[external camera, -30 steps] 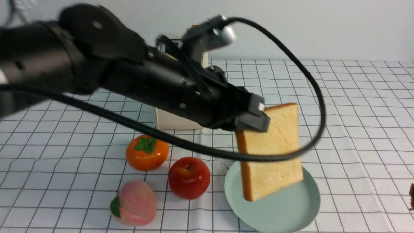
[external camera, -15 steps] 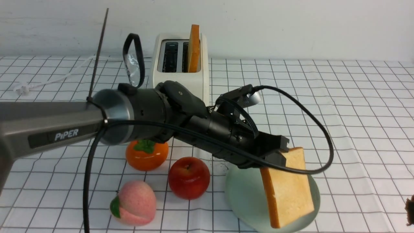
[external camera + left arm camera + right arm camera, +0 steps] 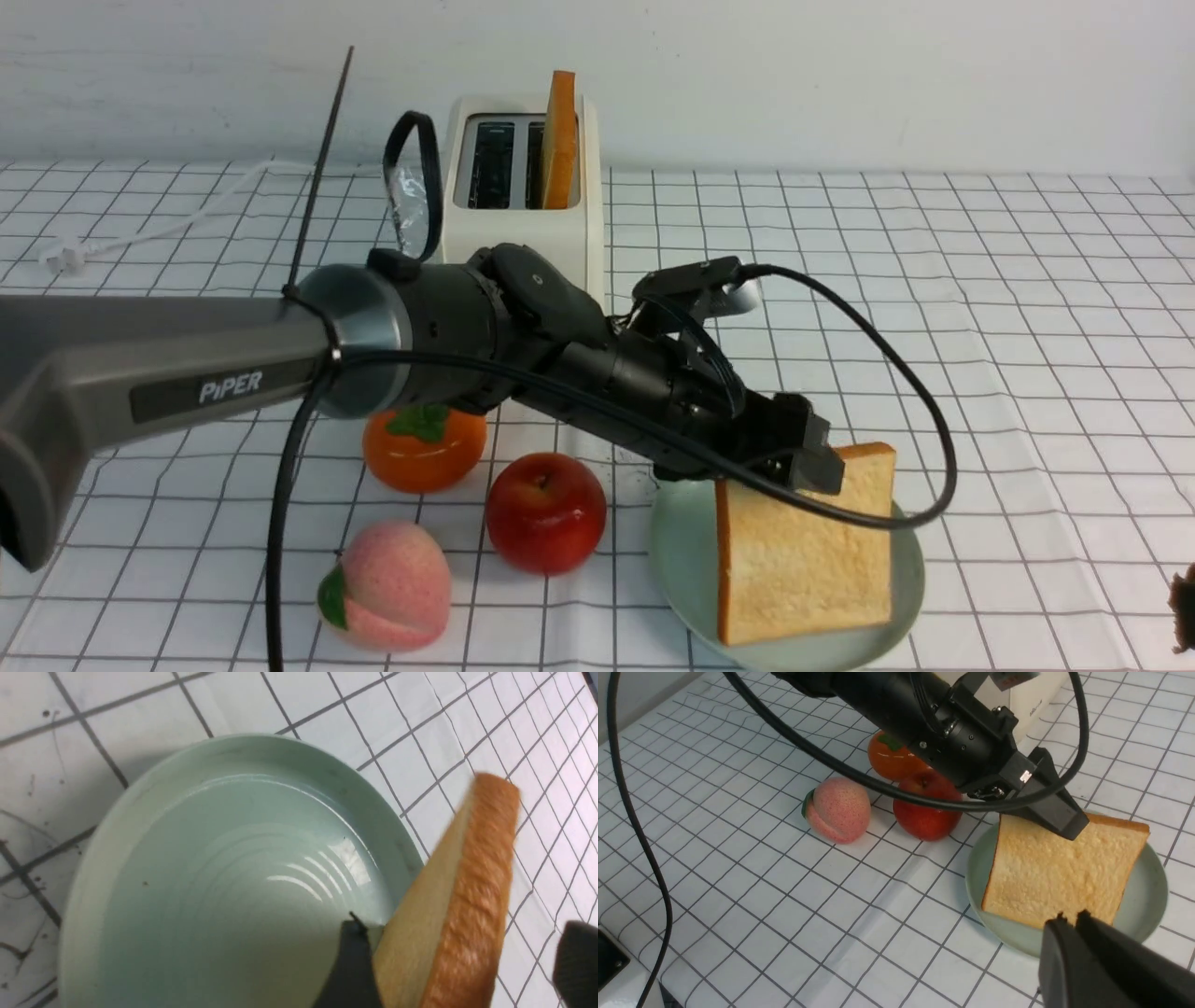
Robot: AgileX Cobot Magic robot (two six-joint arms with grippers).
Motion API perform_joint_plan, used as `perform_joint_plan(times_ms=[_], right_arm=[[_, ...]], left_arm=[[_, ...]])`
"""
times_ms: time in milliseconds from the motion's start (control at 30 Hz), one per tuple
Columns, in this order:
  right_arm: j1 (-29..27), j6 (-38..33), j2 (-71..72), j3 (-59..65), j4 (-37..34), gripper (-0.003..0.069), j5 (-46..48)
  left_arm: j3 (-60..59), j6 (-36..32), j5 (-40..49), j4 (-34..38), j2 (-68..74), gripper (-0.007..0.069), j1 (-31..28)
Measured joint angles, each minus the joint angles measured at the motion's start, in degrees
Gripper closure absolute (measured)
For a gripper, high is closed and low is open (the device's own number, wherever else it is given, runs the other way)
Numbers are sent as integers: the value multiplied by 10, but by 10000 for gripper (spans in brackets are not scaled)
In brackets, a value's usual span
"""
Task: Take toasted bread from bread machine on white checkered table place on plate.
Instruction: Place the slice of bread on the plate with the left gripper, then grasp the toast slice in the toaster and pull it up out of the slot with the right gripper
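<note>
Front cam, 12 o'clk = far wall. The plate sits on the checked table at about 5 o'clk from centre. On it is a bread slice, leaning rather than flat. Its near edge is down on the plate toward 6 o'clk, and its far edge is up at 12, right at the L gripper.

L arm comes in from 9 o'clk and slopes down toward the plate, w/ a black cable looping round the plate's 3 o'clk side. L gripper jaws are wide apart w/ the slice's top edge btwn them. In the wrist cam one finger is right beside the pale face. The other finger is clear of the crust, w/ table showing in the gap, so it isn't clamping. That cam is a bit blurred on the crust.

Toaster is at 11 o'clk from the plate, by the back wall. A 2nd slice stands upright in its 3 o'clk slot, and the 9 o'clk slot looks dark. Its white cord runs off toward 9 o'clk.

Apple is at 9 o'clk of the plate, just beside the rim. Orange fruit is at 10 o'clk of the apple, partly under the arm. Peach is at 8 o'clk of the apple, close to it.

R gripper: fingers pressed together w/ only a thin seam, nothing in them. It pts toward the plate. Can't tell its height over the table.
</note>
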State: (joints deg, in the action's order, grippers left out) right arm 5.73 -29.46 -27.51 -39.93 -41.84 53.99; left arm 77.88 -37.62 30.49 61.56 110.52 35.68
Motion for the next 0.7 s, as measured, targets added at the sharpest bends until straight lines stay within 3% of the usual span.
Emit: perform_joint_plan(times_ms=[33,133,300,400,500,533,567,600,700], right_arm=[[0,0,0,0,0,627,1],[0,0,0,0,0,627,3],[0,0,0,0,0,627,3],[0,0,0,0,0,627,3],[0,0,-1,0,0,627,3],[0,0,-1,0,0,627,3],[0,0,-5,0,0,627,1],[0,0,-12,-1,0,627,-1],[0,8,-47,-10,0,627,-3]], left_arm=[[0,0,-3,-12,-14,-7,0],[0,0,-14,-50,-58,-33,0],[1,0,-27,-103,-134,22,0],[2,8,-25,-159,-209,196,0],[3,53,-2,-221,-283,461,0],[3,53,-2,-225,-287,461,0],[4,82,18,-259,-316,583,0],[4,112,36,-284,-339,625,0],[-10,219,77,-372,-395,638,0]])
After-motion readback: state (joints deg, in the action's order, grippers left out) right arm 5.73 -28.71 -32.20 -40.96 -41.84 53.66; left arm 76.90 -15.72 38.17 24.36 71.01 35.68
